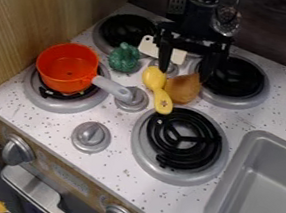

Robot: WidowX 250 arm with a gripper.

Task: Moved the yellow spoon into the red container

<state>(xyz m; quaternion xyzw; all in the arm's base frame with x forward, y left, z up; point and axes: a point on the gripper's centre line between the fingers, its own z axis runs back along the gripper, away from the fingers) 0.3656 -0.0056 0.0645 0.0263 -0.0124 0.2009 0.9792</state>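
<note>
Pincer (184, 74) released, its fingers apart, above the yellow spoon (157, 87), which lies on the worktop (125, 131) outside the red container (58, 84); grasp, transfer and placement remain

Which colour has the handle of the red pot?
The handle is light grey, seen in the camera view.
</note>
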